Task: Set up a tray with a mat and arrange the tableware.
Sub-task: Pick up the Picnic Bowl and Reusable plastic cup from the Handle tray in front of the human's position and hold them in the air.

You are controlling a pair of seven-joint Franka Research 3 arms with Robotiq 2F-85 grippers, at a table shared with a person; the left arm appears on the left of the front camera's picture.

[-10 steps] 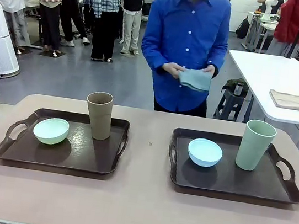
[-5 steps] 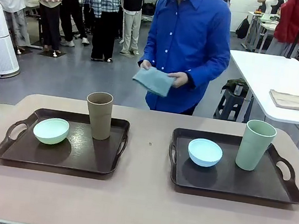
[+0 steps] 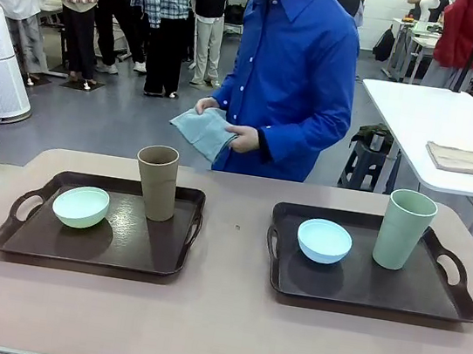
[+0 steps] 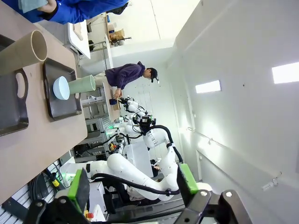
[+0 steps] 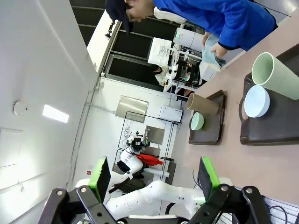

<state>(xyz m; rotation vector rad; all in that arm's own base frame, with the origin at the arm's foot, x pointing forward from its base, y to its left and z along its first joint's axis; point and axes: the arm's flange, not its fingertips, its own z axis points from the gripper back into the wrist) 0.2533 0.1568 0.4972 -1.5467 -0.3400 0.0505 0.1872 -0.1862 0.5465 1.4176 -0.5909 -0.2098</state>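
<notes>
Tableware waits upright: mint bowl (image 3: 81, 206) and brown cup (image 3: 157, 182) on the left tray (image 3: 120, 253). Beyond that tray's far edge, the person's hand (image 3: 243, 139) holds the folded mat (image 3: 201, 130). Blue bowl (image 3: 324, 240) and green cup (image 3: 404, 229) stand on the right tray (image 3: 362, 287). My left pincer (image 4: 131, 179) looks nearer the mat. It and my right pincer (image 5: 154, 173) gape, holding nothing, well apart from both trays.

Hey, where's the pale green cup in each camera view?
Front view: pale green cup right of centre, on the right tray.
Left wrist view: pale green cup upper left, sideways.
Right wrist view: pale green cup upper right.
Shared landmark: light blue bowl beside it.
</notes>
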